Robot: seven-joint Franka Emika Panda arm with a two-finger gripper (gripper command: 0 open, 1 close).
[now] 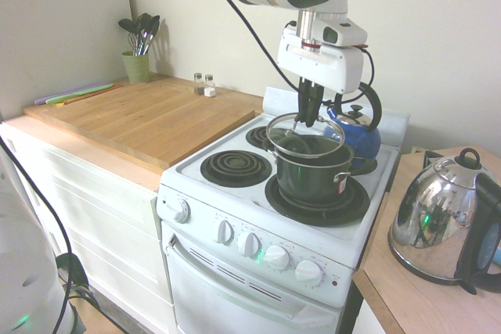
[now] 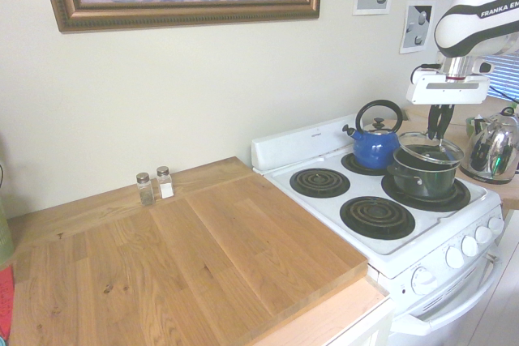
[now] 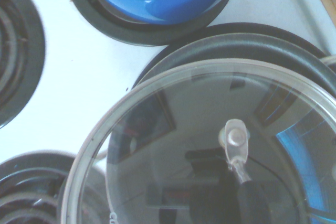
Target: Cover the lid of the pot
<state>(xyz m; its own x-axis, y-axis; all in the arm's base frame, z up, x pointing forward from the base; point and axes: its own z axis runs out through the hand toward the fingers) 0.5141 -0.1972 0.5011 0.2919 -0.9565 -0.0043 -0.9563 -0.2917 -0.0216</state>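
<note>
Now tool (image 1: 310,121) pointing down, shut on lid (image 1: 305,135) abv pot (image 1: 314,174).

Kitchen, judging by electric coil stove (image 1: 184,177), with blue kettle (image 2: 377,150) behind cooking pot (image 1: 313,177) on it.

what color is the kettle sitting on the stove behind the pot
The kettle is bright blue; the second exterior view shows it best.
</note>
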